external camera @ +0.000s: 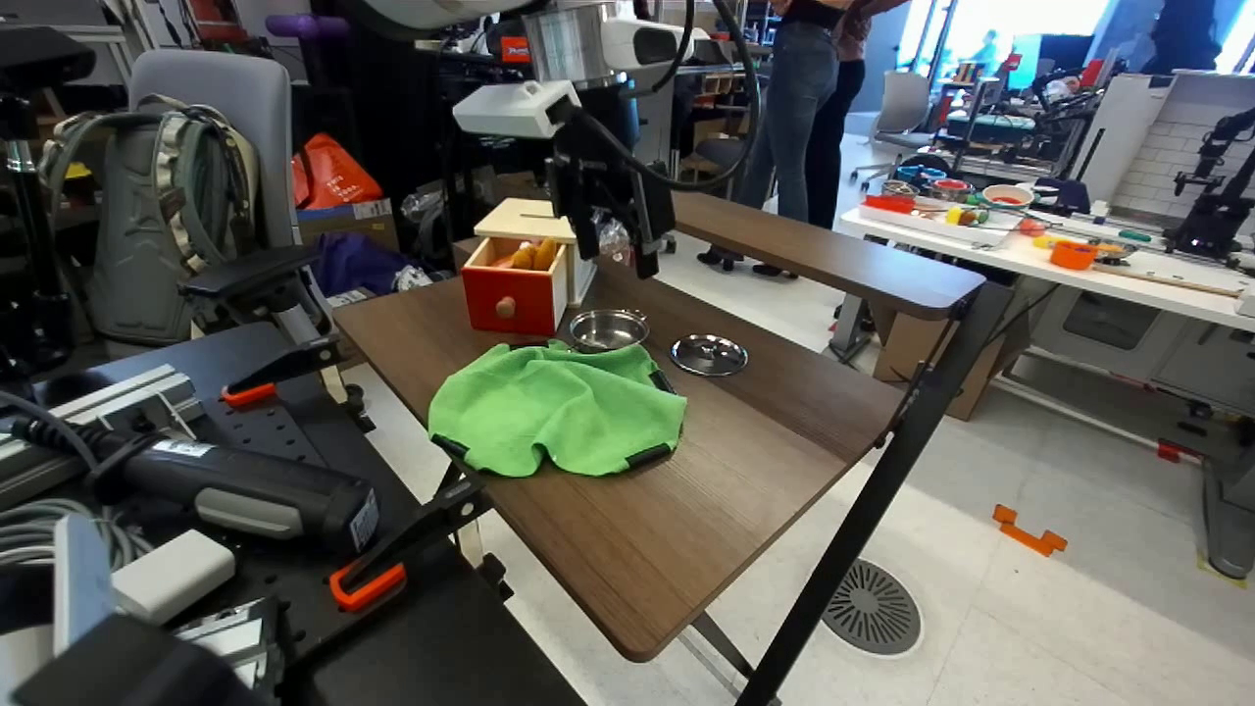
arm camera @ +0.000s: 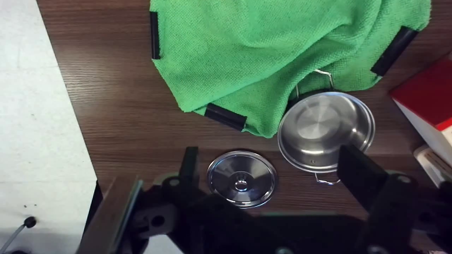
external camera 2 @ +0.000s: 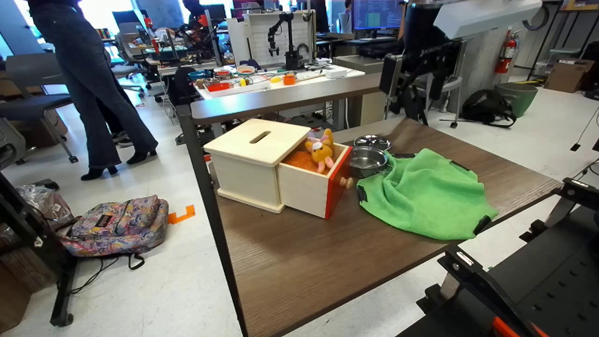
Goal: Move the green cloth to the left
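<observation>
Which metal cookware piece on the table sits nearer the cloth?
The two-handled pot: in the wrist view one handle overlaps the green cloth, while tabletop separates the round lid from it.

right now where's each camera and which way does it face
In an exterior view: off the arm, black bench in foreground, facing down across table; arm and gripper show.
In an exterior view: off the arm, facing wooden box, pot farther back; gripper at upper right.
Wrist view: on the arm's end, facing down at cloth, pot, lid; gripper fingers at bottom.
Both exterior views share cloth, wooden box, pot, lid.
</observation>
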You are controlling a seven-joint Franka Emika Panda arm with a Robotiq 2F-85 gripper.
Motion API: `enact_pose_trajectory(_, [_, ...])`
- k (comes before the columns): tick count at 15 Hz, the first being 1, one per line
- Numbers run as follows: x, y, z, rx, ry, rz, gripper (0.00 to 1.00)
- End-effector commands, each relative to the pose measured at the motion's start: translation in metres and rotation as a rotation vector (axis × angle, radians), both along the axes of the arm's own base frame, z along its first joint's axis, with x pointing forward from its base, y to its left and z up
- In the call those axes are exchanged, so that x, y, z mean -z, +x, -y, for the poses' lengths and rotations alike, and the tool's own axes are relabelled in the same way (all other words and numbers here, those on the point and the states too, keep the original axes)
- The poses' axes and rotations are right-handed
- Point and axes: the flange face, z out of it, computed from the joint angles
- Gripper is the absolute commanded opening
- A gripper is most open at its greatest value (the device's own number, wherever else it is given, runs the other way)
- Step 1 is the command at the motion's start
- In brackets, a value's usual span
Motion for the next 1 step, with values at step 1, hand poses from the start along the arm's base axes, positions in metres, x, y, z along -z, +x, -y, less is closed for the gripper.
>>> enact_pose_trajectory(1, [0.0024, -0.0001, 0.0002, -0.001, 0.0, -0.006, 1.0])
